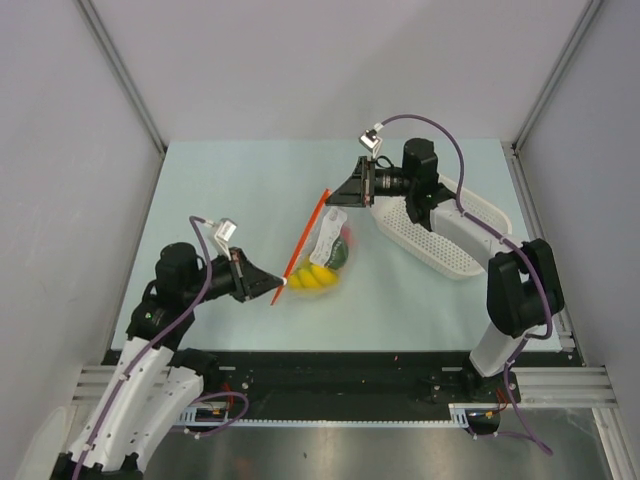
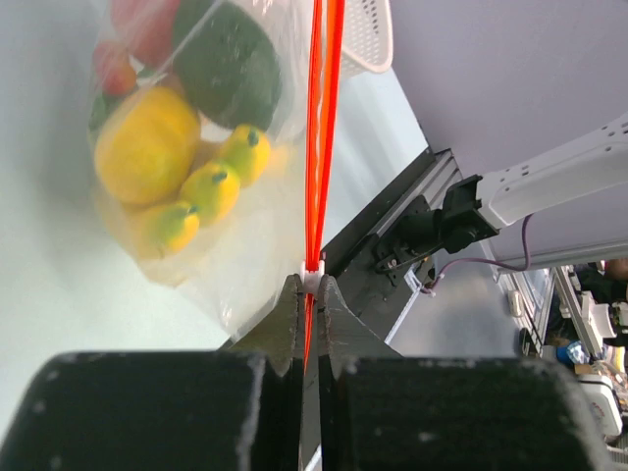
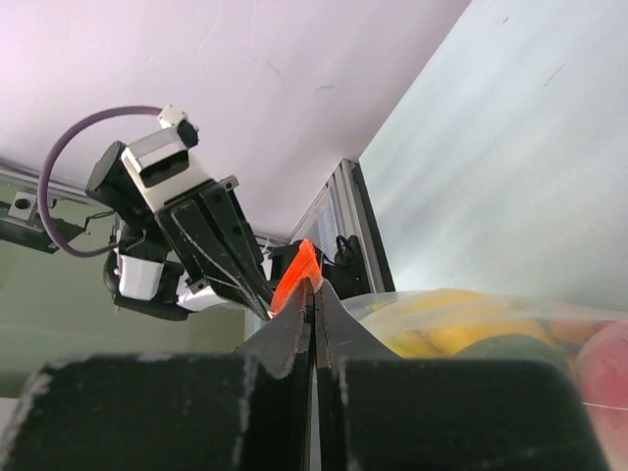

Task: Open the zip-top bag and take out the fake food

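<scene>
White perforated basket (image 1: 440, 250) (right side) on pale table (image 1: 220, 180)

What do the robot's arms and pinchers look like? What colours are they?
The left arm and right arm have white shells with black joints. Each carries a thin purple cable looping to a small white box near the wrist. The left gripper and right gripper are black, with two fingers tapering to points like a beak.

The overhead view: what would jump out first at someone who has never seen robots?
A bright red zip strip stretched taut in mid-table, the left gripper pinching its near end and the right gripper its far end. Its clear zip-top bag shows the fake food, yellow bananas and something dark green. A white basket sits to the right.
</scene>
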Available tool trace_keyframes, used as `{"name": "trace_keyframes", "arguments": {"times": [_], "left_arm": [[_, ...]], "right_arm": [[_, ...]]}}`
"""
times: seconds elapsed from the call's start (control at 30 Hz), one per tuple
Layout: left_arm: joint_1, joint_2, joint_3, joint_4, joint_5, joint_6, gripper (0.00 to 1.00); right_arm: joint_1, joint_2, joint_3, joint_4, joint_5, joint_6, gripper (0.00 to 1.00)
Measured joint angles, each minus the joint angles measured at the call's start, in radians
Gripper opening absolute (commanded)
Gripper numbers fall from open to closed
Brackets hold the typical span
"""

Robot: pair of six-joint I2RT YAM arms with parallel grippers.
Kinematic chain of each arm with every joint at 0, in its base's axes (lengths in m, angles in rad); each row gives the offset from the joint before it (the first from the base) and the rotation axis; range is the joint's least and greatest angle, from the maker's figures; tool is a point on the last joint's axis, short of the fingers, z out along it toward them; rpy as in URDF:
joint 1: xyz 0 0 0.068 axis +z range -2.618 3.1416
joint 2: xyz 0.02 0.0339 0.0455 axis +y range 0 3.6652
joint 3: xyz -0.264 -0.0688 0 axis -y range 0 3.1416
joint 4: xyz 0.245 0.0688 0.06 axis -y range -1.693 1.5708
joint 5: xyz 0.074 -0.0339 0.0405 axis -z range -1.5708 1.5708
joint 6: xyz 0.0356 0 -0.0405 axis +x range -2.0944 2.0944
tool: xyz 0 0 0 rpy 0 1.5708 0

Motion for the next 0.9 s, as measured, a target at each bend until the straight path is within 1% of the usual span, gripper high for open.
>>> {"name": "trace_keyframes", "arguments": {"times": [0.37,0.5,0.6,0.63,0.67,0.7,0.73,0.77,0.8,0.9], "left_arm": [[0.000,-0.152,-0.049,-0.165,-0.029,-0.011,0.00],[0.000,-0.203,-0.070,-0.190,-0.046,-0.020,0.00],[0.000,-0.211,-0.071,-0.201,-0.050,-0.020,0.00],[0.000,-0.209,-0.071,-0.204,-0.050,-0.020,0.07],[0.000,-0.209,-0.071,-0.206,-0.050,-0.020,0.17],[0.000,-0.209,-0.071,-0.208,-0.050,-0.020,0.40],[0.000,-0.208,-0.071,-0.209,-0.047,-0.021,0.51],[0.000,-0.204,-0.070,-0.212,-0.045,-0.013,0.60],[0.000,-0.197,-0.066,-0.222,-0.043,-0.006,0.66],[0.000,-0.141,-0.027,-0.251,-0.048,0.003,0.69]], "right_arm": [[-0.010,0.056,-0.001,0.077,0.003,0.045,0.00],[-0.008,0.071,-0.001,0.087,-0.006,0.057,0.00],[-0.006,0.072,-0.003,0.087,-0.012,0.056,0.00],[-0.006,0.072,-0.003,0.087,-0.016,0.056,0.00],[-0.006,0.072,-0.003,0.087,-0.020,0.056,0.00],[-0.006,0.072,-0.003,0.089,-0.025,0.056,0.00],[-0.005,0.073,-0.003,0.093,-0.032,0.057,0.00],[-0.005,0.074,-0.003,0.104,-0.040,0.057,0.00],[-0.004,0.076,-0.003,0.116,-0.047,0.057,0.00],[0.003,0.082,-0.003,0.154,-0.087,0.063,0.00]]}}
